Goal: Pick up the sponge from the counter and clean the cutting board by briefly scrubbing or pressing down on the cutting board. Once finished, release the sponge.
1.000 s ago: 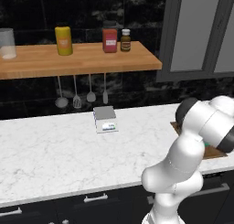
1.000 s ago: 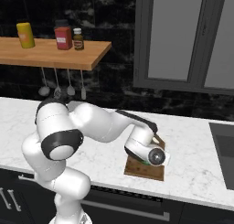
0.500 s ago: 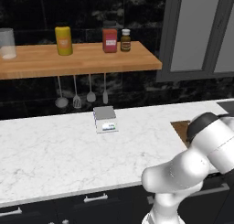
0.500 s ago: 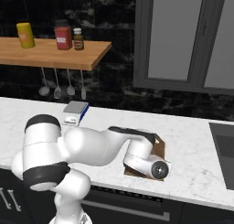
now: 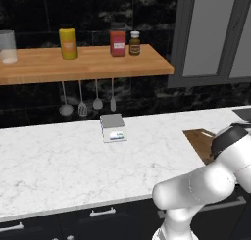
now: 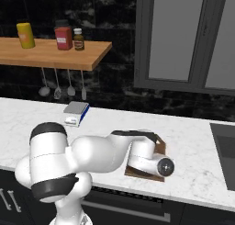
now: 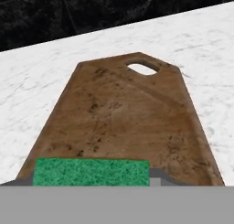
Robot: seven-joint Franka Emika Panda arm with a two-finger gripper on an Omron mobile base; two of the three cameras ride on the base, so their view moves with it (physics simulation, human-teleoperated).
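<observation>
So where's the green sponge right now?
In the hand view, the sponge sits at the bottom, on the near end of the cutting board, the end away from its handle hole, with white counter around the board.

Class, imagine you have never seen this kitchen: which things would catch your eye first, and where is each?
The white arm bends low over the counter, its end above the dark cutting board. In the hand view the green sponge sits at the board's near end. Bright jars line the wooden shelf.
</observation>
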